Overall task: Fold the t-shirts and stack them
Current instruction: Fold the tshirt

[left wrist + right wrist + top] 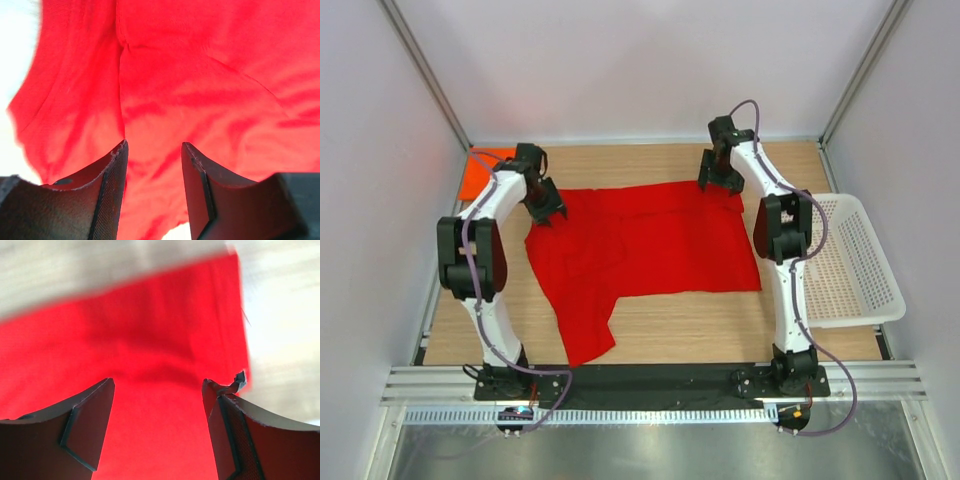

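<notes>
Red t-shirt (650,240) mid-counter (700,325), far side folded over, orange t-shirt (480,172) at far-left corner; L gripper (548,213) & R gripper (719,182) at red's far corners, jaws part-open, holding nothing: leave both corners, go to red's near side, fold that next w/o skew.

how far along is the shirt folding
Early. Done: the orange shirt sits as a compact patch at the far left corner, apparently folded. In hand: the red shirt lies with its far side already folded over, one sleeve toward the near edge; left tool and right tool are open over its far edge. Still to do: finish folding it, stack the two.
</notes>
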Controlling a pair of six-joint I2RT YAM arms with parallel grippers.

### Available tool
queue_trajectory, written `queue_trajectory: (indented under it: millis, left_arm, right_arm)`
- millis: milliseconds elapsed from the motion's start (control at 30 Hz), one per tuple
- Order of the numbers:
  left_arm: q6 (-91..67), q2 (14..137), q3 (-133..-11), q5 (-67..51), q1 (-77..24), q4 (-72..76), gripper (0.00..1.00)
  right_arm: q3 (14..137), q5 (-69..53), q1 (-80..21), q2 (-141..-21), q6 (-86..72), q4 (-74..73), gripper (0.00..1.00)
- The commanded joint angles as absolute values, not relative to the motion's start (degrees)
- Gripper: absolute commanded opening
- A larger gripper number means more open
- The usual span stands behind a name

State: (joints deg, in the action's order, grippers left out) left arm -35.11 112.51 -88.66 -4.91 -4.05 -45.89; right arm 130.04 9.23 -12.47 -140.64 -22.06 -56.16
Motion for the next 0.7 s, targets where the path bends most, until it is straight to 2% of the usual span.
queue_trajectory:
  millis: [0,200,233,333,500,667]
  left_arm:
    - [-32.87,104.77,-85.97,-3.43,-3.69,-44.83,0.48]
    - [-31.46,92.84,-75.78,-1.23,-7.29,-46.14,0.42]
    - [-31.55,90.55,-70.54,-0.88,-8.34,-46.23,0.41]
    - [-36.28,80.36,-60.69,-0.44,-13.26,-47.46,0.38]
    - [-47.60,65.25,-51.16,7.19,-25.02,-53.58,0.33]
    - [-60.54,56.52,-44.57,13.27,-35.93,-62.48,0.31]
  right_arm:
    - [123.17,12.56,-14.24,-128.42,-20.66,-58.80,0.78]
    - [109.55,12.58,-18.62,-115.60,-18.11,-58.27,0.78]
    - [107.34,11.87,-19.50,-113.58,-18.02,-58.10,0.79]
    - [95.83,9.06,-24.51,-104.17,-18.81,-56.27,0.79]
    - [74.93,6.86,-32.16,-87.67,-22.93,-50.72,0.78]
    - [65.49,5.45,-34.19,-77.89,-25.13,-48.52,0.78]
